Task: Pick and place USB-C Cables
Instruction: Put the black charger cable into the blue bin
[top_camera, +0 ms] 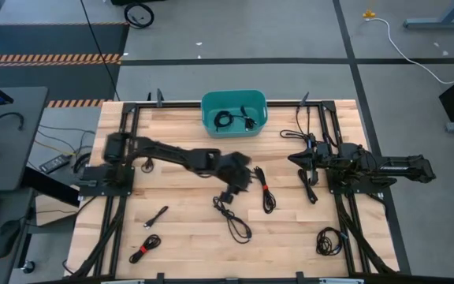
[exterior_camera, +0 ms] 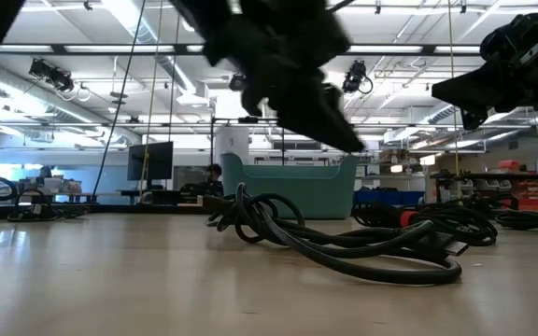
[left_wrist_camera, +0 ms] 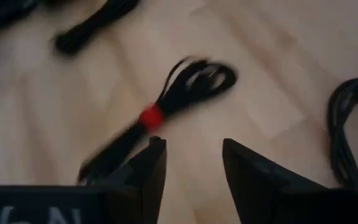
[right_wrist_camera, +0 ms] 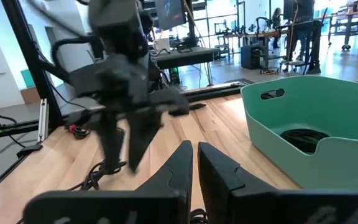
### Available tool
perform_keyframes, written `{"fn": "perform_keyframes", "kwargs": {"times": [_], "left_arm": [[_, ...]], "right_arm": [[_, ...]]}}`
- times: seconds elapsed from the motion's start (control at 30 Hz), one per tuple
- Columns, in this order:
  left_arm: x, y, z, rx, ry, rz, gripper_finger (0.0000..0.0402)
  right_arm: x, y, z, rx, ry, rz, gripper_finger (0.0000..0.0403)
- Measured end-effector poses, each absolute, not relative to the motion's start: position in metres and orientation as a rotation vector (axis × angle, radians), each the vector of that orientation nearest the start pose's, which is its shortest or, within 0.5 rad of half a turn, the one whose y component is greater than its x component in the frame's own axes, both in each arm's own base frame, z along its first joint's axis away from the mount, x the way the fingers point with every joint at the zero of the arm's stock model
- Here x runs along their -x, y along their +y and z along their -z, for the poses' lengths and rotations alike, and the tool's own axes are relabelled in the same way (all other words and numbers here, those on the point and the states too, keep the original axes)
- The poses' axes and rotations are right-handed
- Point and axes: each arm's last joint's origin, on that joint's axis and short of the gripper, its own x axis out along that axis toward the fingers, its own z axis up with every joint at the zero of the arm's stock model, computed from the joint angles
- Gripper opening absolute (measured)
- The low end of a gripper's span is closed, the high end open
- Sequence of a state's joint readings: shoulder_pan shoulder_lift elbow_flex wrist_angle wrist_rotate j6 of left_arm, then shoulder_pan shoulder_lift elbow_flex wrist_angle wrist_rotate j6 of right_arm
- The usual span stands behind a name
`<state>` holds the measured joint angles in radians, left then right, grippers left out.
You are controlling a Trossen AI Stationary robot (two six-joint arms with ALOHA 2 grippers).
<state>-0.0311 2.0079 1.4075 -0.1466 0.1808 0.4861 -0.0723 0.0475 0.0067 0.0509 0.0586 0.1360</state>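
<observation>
Left tool [left_wrist_camera: 191, 165] hovers, fingers parted, above red-tied cable [left_wrist_camera: 160, 112].

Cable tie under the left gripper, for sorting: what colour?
Red tie, clearest in the left wrist view.

Showing two matte black jointed arms, black wiring trailing from the bases, each ending in a gripper with two flat, tapering dark fingers [left_wrist_camera: 151, 171].

The right gripper [right_wrist_camera: 194, 163] hangs over the wooden bench [right_wrist_camera: 222, 127], fingers nearly together. Beside it stands a teal bin [right_wrist_camera: 328, 112] — a black cable [right_wrist_camera: 303, 138] coiled inside. Opposite, the left gripper [right_wrist_camera: 123, 146] points down — open — above another cable [right_wrist_camera: 101, 171].
</observation>
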Motion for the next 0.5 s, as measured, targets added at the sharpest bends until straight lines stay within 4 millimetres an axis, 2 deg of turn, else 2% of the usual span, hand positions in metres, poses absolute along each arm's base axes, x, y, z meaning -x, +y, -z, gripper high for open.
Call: {"fn": "perform_keyframes", "kwargs": {"times": [0.13,0.3,0.5], "left_arm": [[-0.471,-0.019,-0.179,-0.55,0.686,0.47,0.0197],[-0.504,-0.009,-0.164,-0.609,0.717,0.489,0.0226],[-0.523,0.003,-0.152,-0.616,0.745,0.459,0.0235]], "right_arm": [[-0.1,-0.009,-0.167,-0.136,-0.021,0.13,0.003],[-0.1,-0.009,-0.167,-0.136,-0.022,0.13,0.003],[-0.1,-0.009,-0.168,-0.136,-0.027,0.13,0.003]]}}
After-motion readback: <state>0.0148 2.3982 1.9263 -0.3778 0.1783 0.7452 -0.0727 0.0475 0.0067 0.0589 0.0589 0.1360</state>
